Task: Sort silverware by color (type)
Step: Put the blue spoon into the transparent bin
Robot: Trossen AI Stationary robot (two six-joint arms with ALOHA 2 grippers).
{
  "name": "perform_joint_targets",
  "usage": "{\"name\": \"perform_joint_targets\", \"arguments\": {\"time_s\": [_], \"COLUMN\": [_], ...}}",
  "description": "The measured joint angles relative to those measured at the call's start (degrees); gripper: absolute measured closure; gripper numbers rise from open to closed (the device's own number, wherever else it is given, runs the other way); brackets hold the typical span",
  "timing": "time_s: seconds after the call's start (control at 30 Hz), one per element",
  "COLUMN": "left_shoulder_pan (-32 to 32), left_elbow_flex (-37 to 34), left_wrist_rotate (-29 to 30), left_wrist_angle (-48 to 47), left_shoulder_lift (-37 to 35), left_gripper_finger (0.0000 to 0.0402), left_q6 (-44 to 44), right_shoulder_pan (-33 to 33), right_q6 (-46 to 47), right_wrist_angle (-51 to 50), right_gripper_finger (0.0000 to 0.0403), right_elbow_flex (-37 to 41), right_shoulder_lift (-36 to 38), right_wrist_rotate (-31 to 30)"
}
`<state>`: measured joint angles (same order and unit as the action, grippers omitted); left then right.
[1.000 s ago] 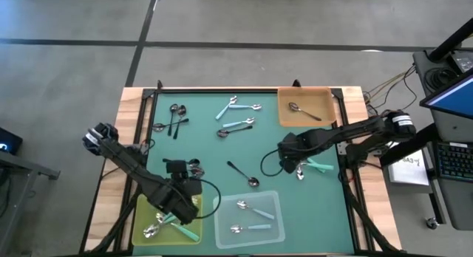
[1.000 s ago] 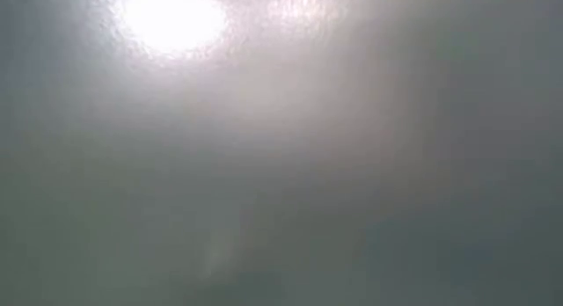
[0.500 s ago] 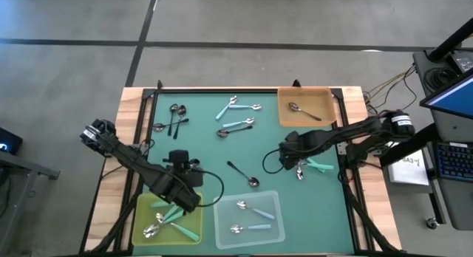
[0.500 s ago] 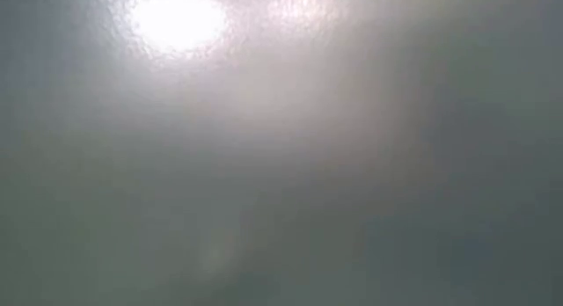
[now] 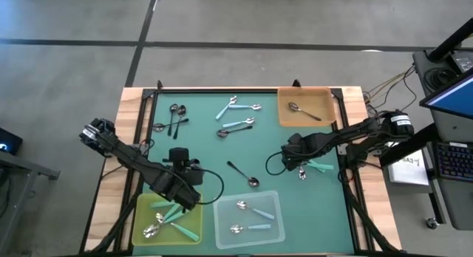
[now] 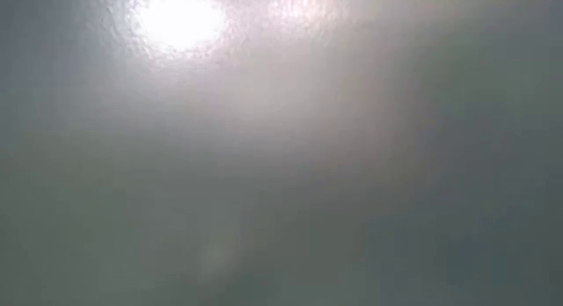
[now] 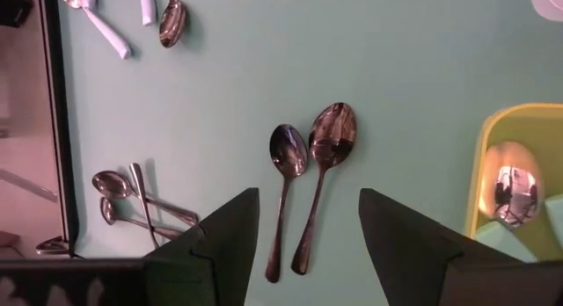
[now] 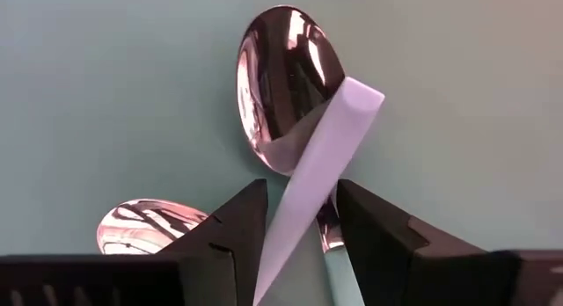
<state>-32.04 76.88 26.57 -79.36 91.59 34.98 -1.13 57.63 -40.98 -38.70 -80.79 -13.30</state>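
My right gripper (image 5: 297, 162) is low over the mat's right side, closing on a light blue spoon handle (image 8: 303, 196). Beyond its fingers, a shiny spoon bowl (image 8: 280, 91) lies on the mat, and a second bowl (image 8: 149, 227) lies beside it. A teal-handled spoon (image 5: 319, 166) rests flat close by. My left gripper (image 7: 303, 218) is open above the mat just beyond the yellow tray (image 5: 194, 231). Two dark-handled spoons (image 7: 303, 178) lie flat between its fingers, untouched. The low view shows only glare. My right gripper has the pale blue handle (image 8: 295, 222) between its two fingers, which point down at the mat. The handle slants up from between the fingers, and its flat free end (image 8: 361, 95) stands over the shiny bowl. That spoon's own bowl is hidden.
Teal spoons lie in the yellow tray, light blue ones in the clear tray (image 5: 275, 229), and one dark spoon in the orange tray (image 5: 325, 117). Loose spoons lie at the far left (image 5: 174, 118), far middle (image 5: 236, 117) and centre (image 5: 242, 172) of the green mat.
My left gripper has moved from over the yellow tray toward the far edge and now stands over the two dark spoons on the mat. My right gripper has come down to the mat.
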Motion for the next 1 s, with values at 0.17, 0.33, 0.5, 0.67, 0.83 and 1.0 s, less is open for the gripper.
{"name": "perform_joint_targets", "arguments": {"time_s": [0.17, 0.33, 0.5, 0.67, 0.83, 1.0], "left_shoulder_pan": [0.06, 0.06, 0.70, 3.10, 4.06, 4.96], "left_elbow_flex": [-0.04, -0.09, -0.09, -0.09, -0.55, -3.36], "left_wrist_rotate": [1.08, 5.90, 11.41, 14.34, 21.45, 30.53], "left_wrist_angle": [0.25, 1.23, 1.56, 3.12, 9.67, 24.65], "left_shoulder_lift": [0.00, 0.00, -0.14, -0.60, -0.66, -0.66], "left_gripper_finger": [0.0220, 0.0220, 0.0220, 0.0220, 0.0220, 0.0220], "left_q6": [0.77, 1.67, 2.81, 8.47, 11.67, 10.21], "right_shoulder_pan": [0.02, 0.02, 0.20, 0.37, 0.31, 0.30], "right_q6": [-1.66, -3.71, -6.95, -11.64, -16.72, -26.65], "right_wrist_angle": [0.31, 0.68, 0.59, 0.65, 2.95, 16.24], "right_gripper_finger": [0.0307, 0.0371, 0.0378, 0.0378, 0.0378, 0.0378], "right_elbow_flex": [-0.44, -0.71, -2.16, -5.19, -7.20, -7.43], "right_shoulder_lift": [-0.04, 0.38, 1.92, 5.15, 8.86, 11.23], "right_wrist_rotate": [0.02, -0.17, -0.47, -0.42, -0.46, -0.30]}}
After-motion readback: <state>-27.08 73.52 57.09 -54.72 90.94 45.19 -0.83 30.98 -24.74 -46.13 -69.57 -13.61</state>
